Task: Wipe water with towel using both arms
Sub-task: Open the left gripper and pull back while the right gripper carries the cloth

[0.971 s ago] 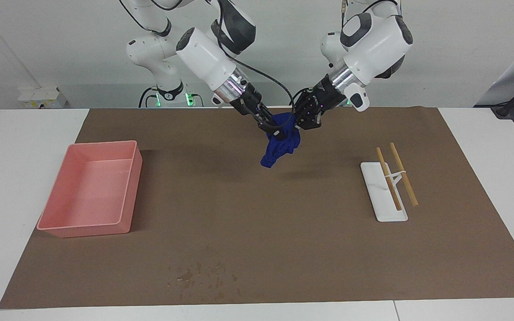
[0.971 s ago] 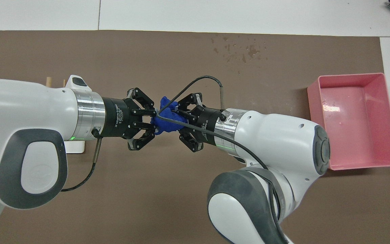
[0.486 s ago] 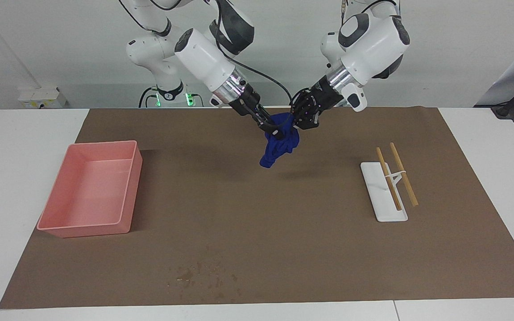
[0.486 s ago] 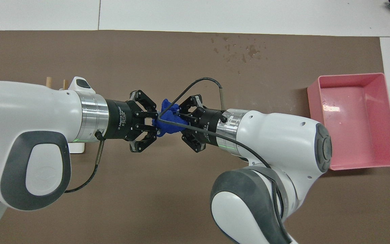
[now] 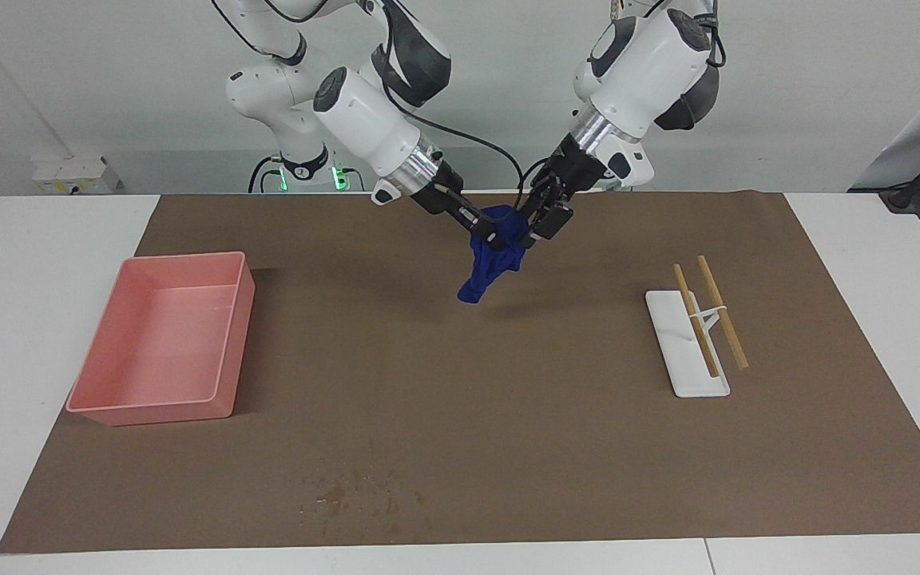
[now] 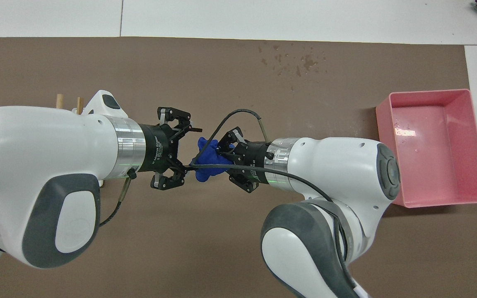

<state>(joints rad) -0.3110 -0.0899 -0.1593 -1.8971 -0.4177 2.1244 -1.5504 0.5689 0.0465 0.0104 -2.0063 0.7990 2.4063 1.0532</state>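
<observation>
The blue towel [image 5: 490,259] [image 6: 206,158] hangs bunched in the air over the brown mat, on the part of it close to the robots. My right gripper [image 5: 497,236] [image 6: 218,157] is shut on its top. My left gripper [image 5: 538,220] [image 6: 191,149] is right beside the towel's upper edge, open, with its fingertips spread apart; whether a tip still touches the cloth I cannot tell. The water [image 5: 358,491] [image 6: 293,62] is a scatter of dark specks on the mat, near the table edge farthest from the robots.
A pink bin [image 5: 148,411] [image 6: 433,93] stands at the right arm's end of the mat. A white tray [image 5: 672,347] with two wooden sticks [image 5: 722,311] [image 6: 59,100] lies toward the left arm's end. The brown mat [image 5: 556,447] covers most of the table.
My left gripper has opened and let go of the towel, and its wrist has tilted up. The towel now hangs from the right gripper alone and has shifted slightly toward the right arm's end.
</observation>
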